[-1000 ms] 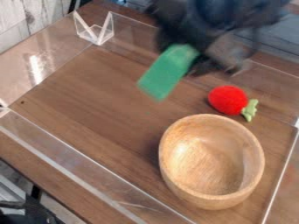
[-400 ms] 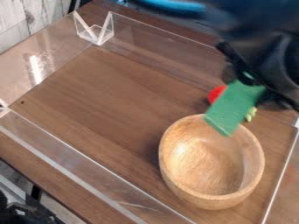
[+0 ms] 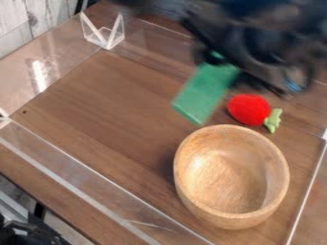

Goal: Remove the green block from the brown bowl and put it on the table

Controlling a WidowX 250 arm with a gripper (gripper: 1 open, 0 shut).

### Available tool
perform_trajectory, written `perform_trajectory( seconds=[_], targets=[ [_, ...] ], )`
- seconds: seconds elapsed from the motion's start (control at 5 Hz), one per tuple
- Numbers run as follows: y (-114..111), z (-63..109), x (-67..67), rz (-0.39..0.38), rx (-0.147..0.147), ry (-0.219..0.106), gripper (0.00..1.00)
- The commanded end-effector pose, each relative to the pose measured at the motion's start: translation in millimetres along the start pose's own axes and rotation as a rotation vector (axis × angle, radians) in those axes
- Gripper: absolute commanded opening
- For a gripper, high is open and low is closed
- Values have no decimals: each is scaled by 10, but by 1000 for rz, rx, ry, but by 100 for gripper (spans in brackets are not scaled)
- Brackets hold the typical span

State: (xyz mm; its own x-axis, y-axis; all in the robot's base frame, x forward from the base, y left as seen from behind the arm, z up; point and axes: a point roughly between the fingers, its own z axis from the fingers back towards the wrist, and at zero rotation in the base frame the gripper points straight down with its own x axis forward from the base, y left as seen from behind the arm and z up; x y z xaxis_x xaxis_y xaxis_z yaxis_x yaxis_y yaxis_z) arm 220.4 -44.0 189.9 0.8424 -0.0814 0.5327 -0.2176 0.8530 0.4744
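A: Green block (image 3: 204, 94) — where?

B: Hung in the air, tilted, upper end tucked under the dark, blurred fingers (image 3: 228, 59) near the top of the view. Lower end pointed down-left toward the desk (image 3: 102, 115), apart from it as far as could be judged.

A: Pinched, then?

B: Looked so. Fingers closed on the block's upper end, though too smeared to make out either one singly. Rest of the block stuck out below and left of them.

A: And relative to the brown bowl (image 3: 232, 176)?

B: Outside it. Up and to the left of the rim, well clear. Nothing seen lying inside the bowl.

A: Anything beside the block?

B: Red strawberry toy (image 3: 251, 108) just to its right, green leaves at the far right side, resting on the desk between arm and bowl. Clear acrylic walls (image 3: 76, 163) round the desk's edges, and a small clear stand (image 3: 102, 31) at the back left corner.
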Motion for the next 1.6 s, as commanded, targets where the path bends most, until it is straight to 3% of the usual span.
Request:
perform_trajectory(
  seconds=[0.0,0.2,0.4,0.6,0.8,1.0,1.2,1.4],
  targets=[
    [-163,120,168,50,-1,-50,0],
    [-533,234,310,72,-17,-74,0],
    [-696,327,287,54,-43,-128,0],
    [-448,353,194,24,-55,-166,0],
    [-270,306,48,39,-25,-155,0],
    [55,76,-118,63,16,-134,0],
    [332,-8,-148,73,23,-148,0],
    [335,-70,-215,61,20,-166,0]
  ],
)
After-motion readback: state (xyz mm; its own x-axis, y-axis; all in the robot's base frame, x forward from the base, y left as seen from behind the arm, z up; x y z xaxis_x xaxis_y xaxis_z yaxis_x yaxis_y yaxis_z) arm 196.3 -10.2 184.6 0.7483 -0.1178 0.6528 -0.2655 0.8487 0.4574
